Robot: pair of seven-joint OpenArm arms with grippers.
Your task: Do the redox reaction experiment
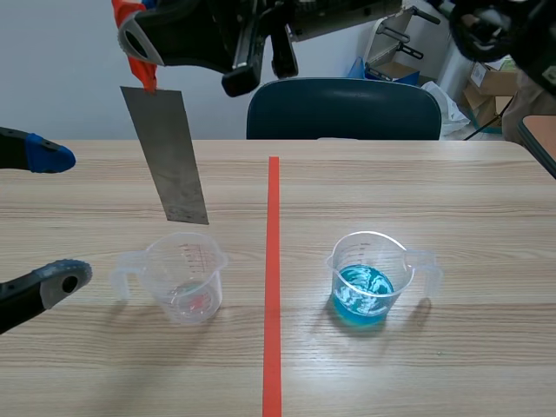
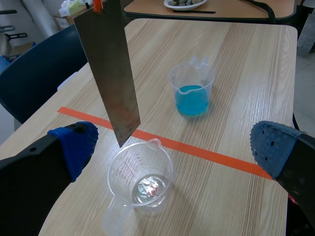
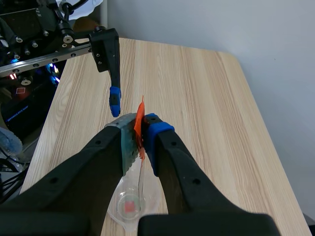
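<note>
A grey metal strip with an orange tab on top hangs upright, its lower end just above a clear beaker left of the red tape line. My right gripper, reaching across from the right, is shut on the strip's tab; below it the clear beaker shows a reddish bit on its bottom. My left gripper stands open at the table's left, level with the strip and the clear beaker, touching neither. A second beaker with blue liquid sits right of the line.
A dark blue chair stands behind the table's far edge. Boxes and clutter lie beyond the back right corner. Another table with a plate stands past the right end.
</note>
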